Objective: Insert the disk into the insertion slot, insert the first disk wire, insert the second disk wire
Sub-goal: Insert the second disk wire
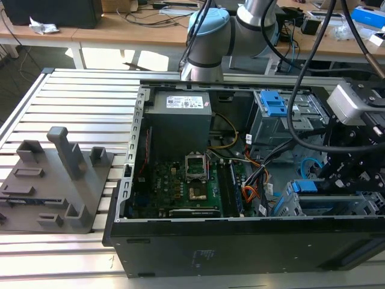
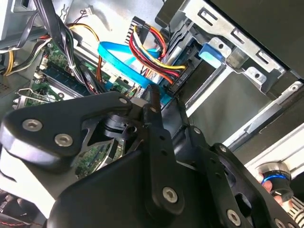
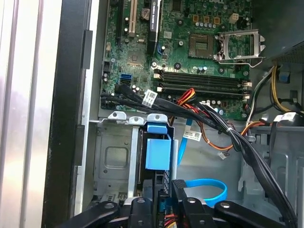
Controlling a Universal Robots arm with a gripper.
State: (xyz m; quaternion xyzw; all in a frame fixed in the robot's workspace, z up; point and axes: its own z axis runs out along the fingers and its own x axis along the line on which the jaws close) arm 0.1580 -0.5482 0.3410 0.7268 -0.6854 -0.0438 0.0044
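Note:
The disk [image 1: 331, 203] lies inside the insertion slot [image 1: 290, 201], a silver perforated cage [image 3: 114, 156] with a blue tab [image 3: 157, 152] at its mouth. My gripper [image 3: 164, 187] hangs over the disk's connector end. Its fingers [image 2: 153, 92] are part open around the plug of the second disk wire [image 3: 209, 183], a light-blue cable curling in a loop [image 2: 118, 57]. The first disk wire [image 2: 156, 52], a bundle of yellow, red, orange and black strands, ends in a black plug [image 2: 178, 80] against the disk's edge beside the fingers. In the exterior view the gripper [image 1: 340, 174] is low in the case's right corner.
The open computer case [image 1: 240, 241] stands on a slatted metal table. A green motherboard [image 3: 199, 52], a grey power supply [image 1: 180, 117] and a taller bay with blue latches [image 1: 277, 105] surround the slot. Black cable bundles [image 3: 237, 137] cross beside the gripper. A grey fixture plate [image 1: 54, 186] lies at the exterior view's left.

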